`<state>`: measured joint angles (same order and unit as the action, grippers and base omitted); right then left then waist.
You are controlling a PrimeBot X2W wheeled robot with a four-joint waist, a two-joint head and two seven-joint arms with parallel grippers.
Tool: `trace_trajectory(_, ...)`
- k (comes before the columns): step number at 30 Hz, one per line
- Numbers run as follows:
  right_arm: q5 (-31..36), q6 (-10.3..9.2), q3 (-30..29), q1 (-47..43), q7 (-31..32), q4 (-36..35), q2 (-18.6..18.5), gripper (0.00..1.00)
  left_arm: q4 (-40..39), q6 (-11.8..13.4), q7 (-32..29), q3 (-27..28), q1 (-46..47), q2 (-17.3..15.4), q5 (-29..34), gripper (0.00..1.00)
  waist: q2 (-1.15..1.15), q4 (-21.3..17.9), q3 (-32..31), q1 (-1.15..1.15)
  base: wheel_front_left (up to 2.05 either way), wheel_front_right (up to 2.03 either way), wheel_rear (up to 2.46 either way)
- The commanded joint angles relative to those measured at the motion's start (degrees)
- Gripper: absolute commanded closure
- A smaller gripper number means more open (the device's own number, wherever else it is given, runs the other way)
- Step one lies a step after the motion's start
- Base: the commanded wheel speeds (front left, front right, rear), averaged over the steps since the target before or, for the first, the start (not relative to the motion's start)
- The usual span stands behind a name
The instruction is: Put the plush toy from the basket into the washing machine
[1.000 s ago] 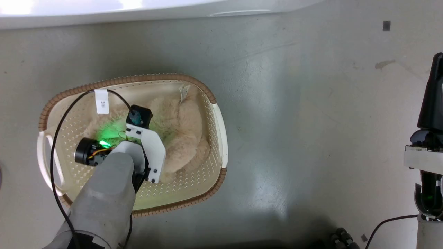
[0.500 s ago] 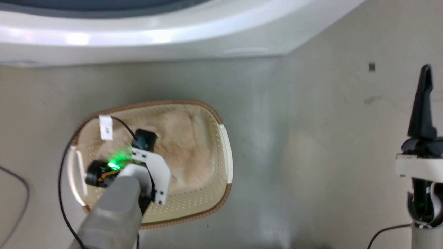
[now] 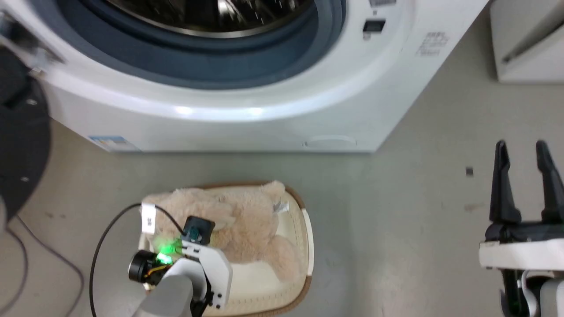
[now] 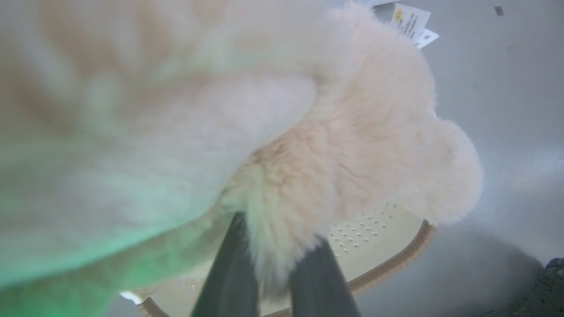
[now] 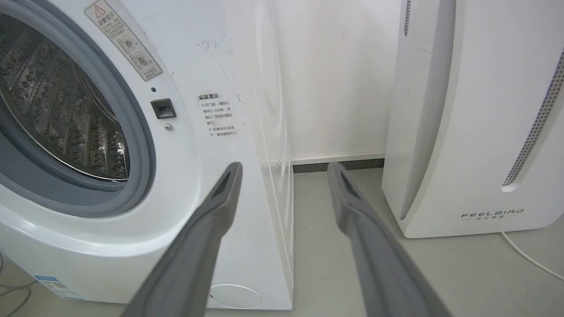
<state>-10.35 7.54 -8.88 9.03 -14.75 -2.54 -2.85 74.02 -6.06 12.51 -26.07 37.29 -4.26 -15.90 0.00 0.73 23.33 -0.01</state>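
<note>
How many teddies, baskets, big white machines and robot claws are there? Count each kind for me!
Teddies: 1, the plush toy
Baskets: 1, the basket
Big white machines: 2, the washing machine and the white appliance
Robot claws: 2, the left gripper and the right gripper
Total: 6

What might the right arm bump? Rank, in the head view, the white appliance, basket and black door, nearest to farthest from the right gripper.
From the right gripper:
1. White appliance, ahead, upper right.
2. Basket, on the floor, leftward.
3. Black door, far left.
</note>
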Motion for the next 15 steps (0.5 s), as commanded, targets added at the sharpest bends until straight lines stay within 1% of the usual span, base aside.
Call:
trace_trajectory(1, 0.4, -0.05, 0.1, -1.4, -0.2, 0.2, 0.0, 0.00, -0.5, -0.1, 1.1, -0.1, -1.1, 0.2, -0.4, 1.00, 0.00, 1.3, -4.4, 0.01, 0.00, 0.00, 0.00)
trace_trajectory(5, 0.4, -0.05, 0.4, -3.5, -0.2, 0.5, 0.0, 0.00, -2.0, 0.3, 2.1, -0.1, -2.5, 0.0, -0.6, 1.00, 0.00, 1.8, -7.9, 0.01, 0.00, 0.00, 0.00)
trace_trajectory(6, 0.4, -0.05, 0.4, -3.5, -0.2, 0.5, 0.0, 0.00, -2.0, 0.3, 2.1, -0.1, -2.5, 0.0, -0.6, 1.00, 0.00, 1.8, -7.9, 0.01, 0.00, 0.00, 0.00)
trace_trajectory(9, 0.3, -0.05, 0.4, -5.0, -0.2, 0.7, 0.0, 0.00, -4.3, 0.9, 2.4, -0.2, -3.4, -0.3, -0.4, 1.00, 0.00, 2.2, -10.2, 0.01, 0.00, 0.00, 0.00)
trace_trajectory(11, 0.3, -0.05, 0.4, -6.0, -0.2, 0.9, 0.0, 0.00, -6.9, 1.3, 2.4, -0.2, -4.1, -0.6, -0.2, 1.00, 0.00, 2.5, -11.8, 0.01, 0.00, 0.00, 0.00)
trace_trajectory(12, 0.2, -0.05, 0.4, -7.0, -0.2, 0.9, 0.0, 0.00, -10.1, 1.8, 2.5, 0.1, -5.2, -1.1, -0.1, 1.00, 0.00, 2.7, -13.2, 0.01, 0.00, 0.00, 0.00)
trace_trajectory(15, 0.1, -0.05, 0.7, -8.3, -0.2, 0.9, 0.0, 0.00, -14.8, 2.6, 2.5, 0.6, -6.9, -1.8, 0.1, 1.00, 0.00, 2.9, -15.2, 0.01, 0.00, 0.00, 0.00)
